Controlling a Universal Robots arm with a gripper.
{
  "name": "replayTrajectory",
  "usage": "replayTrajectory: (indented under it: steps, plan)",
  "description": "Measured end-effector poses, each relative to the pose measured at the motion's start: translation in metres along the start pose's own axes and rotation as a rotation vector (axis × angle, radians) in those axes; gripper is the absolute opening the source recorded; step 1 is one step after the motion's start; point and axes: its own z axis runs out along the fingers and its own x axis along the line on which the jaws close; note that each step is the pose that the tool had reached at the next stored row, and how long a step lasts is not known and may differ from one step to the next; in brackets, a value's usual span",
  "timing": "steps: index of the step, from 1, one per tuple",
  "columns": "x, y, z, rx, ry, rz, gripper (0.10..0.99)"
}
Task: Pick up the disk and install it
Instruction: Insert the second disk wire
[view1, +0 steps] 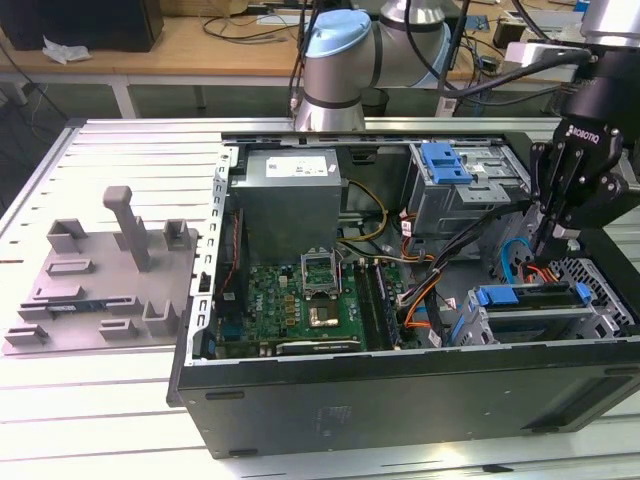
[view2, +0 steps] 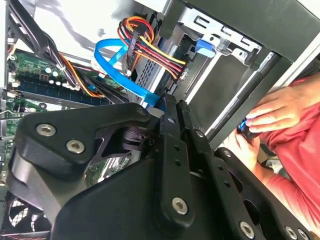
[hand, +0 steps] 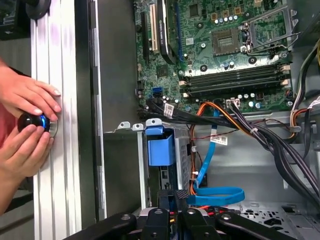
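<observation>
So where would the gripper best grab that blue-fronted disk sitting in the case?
Probably by its blue plastic end, coming in through the case's open side. The disk lies in a metal cage whose walls seem to cover its long edges, so the blue end facing the green board looks like the freest part.

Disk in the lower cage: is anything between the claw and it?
Some wires seem to be. In the first wrist view the claw sits right at the disk, at the end away from its blue front, with red and orange wires at that end. A flat blue cable loops just beside the claw.
</observation>
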Motion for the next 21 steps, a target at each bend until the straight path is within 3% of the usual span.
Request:
replayTrajectory:
  steps: [2,3,5,6,10,13,15,18,21]
  plan:
    - [0.0046,-0.0004,0.0016,0.008,-0.0277,0.001,0.161]
    - [0.0064,-0.0005,0.0021,0.012,-0.0375,0.002,0.161]
    - [0.0093,-0.0004,0.0032,0.018,-0.0485,0.003,0.161]
    - [0.0126,0.0007,0.0044,0.028,-0.0610,0.005,0.161]
    - [0.0163,0.0045,0.0059,0.042,-0.0787,0.009,0.161]
    - [0.0227,0.0114,0.0087,0.060,-0.1009,0.013,0.161]
    - [0.0326,0.0123,0.0121,0.063,-0.1204,0.013,0.161]
    - [0.0407,0.0117,0.0152,0.063,-0.1435,0.012,0.161]
    - [0.0440,0.0117,0.0165,0.063,-0.1655,0.011,0.161]
